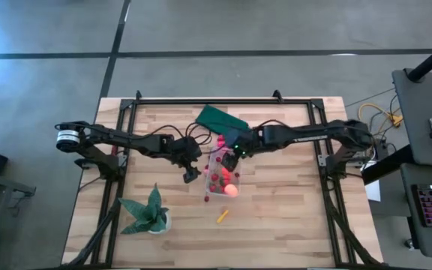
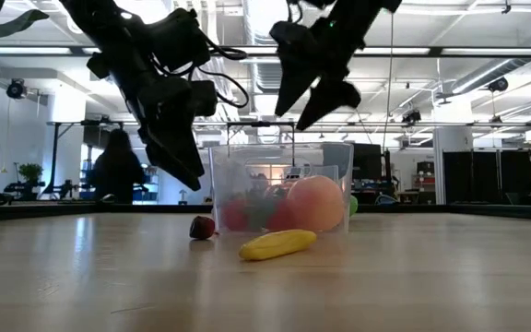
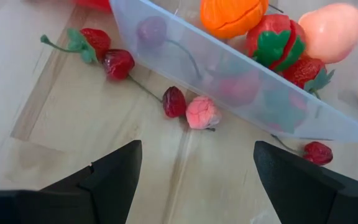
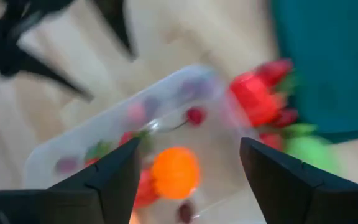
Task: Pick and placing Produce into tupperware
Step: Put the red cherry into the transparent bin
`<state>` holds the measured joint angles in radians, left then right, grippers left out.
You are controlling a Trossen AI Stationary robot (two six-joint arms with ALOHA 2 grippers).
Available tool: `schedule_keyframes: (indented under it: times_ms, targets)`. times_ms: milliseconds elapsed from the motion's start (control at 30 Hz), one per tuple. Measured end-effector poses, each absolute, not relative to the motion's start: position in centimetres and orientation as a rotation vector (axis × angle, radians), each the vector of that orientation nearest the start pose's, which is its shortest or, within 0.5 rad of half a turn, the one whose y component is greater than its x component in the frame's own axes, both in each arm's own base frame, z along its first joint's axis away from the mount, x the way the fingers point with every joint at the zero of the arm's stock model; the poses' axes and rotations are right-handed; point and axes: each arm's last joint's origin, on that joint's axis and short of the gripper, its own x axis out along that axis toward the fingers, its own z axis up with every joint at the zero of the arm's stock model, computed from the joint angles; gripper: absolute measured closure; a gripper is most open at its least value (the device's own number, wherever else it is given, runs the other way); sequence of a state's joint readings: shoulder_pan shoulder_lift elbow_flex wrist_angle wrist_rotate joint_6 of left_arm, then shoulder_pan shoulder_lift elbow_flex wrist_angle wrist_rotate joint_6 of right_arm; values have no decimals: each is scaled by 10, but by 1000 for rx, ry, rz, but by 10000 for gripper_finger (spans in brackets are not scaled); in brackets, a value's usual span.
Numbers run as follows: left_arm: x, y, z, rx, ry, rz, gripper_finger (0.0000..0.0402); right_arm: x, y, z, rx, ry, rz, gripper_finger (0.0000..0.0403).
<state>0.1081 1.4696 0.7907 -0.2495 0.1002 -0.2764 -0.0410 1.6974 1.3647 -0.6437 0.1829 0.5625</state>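
Note:
The clear tupperware (image 1: 222, 177) stands mid-table and holds red strawberries, an orange ball (image 4: 174, 172) and a peach-coloured ball (image 2: 314, 203). Beside its left wall lie dark red berries (image 3: 174, 101) and a pink piece (image 3: 202, 113). A yellow toy banana rests on the table, nearer than the box. Red pieces (image 4: 260, 93) and a lime-green piece (image 4: 309, 152) lie by its far end. My left gripper (image 1: 192, 174) hangs open just left of the box, over the loose berries (image 3: 194, 180). My right gripper (image 1: 232, 155) hovers open above the box's far end (image 4: 190, 149).
A flat dark green rectangle (image 1: 220, 118) lies beyond the box toward the far edge. A spiky green potted plant (image 1: 148, 214) stands near the table's near-left corner. Bare wood (image 1: 291, 210) spreads to the right of the box. A person (image 2: 116, 166) shows in the room behind.

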Motion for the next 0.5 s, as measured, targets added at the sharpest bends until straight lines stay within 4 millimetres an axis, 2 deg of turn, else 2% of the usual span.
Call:
schedule_keyframes:
  times_ms: [233,400,500]
  targets:
    - [277,27,179,-293,926,78,107,325,-35,295,424,821,-630,145]
    - [285,22,177,-284,872,-61,107,303,-41,300,454,854,-688,146]
    - [293,18,171,-201,840,-121,107,296,-42,300,471,852,-706,150]
